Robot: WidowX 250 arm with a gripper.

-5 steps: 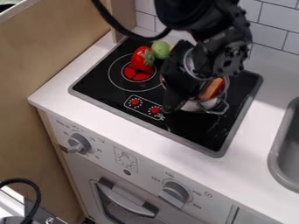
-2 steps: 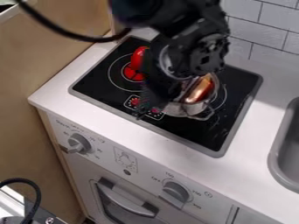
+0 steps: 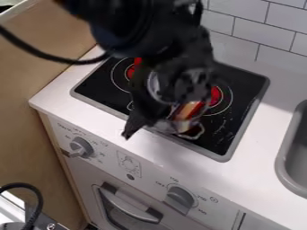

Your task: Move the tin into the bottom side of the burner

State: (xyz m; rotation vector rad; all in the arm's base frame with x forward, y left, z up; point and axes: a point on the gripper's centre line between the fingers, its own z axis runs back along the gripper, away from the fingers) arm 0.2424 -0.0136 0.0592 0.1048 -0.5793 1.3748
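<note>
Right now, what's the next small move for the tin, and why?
I'd probably settle the tin where it is, with no further travel frontward. It sits on the front side of the right burner, whose red centre shows beside it, and the stovetop's front rim is close. The arm hides whether the tin already rests flat, so lower gently.

A black two-finger gripper point(image 3: 139, 119) hangs over a black stovetop point(image 3: 226, 130). Beside it, a silvery metal tin point(image 3: 168, 126) holds a red-and-tan object point(image 3: 189, 109).
</note>
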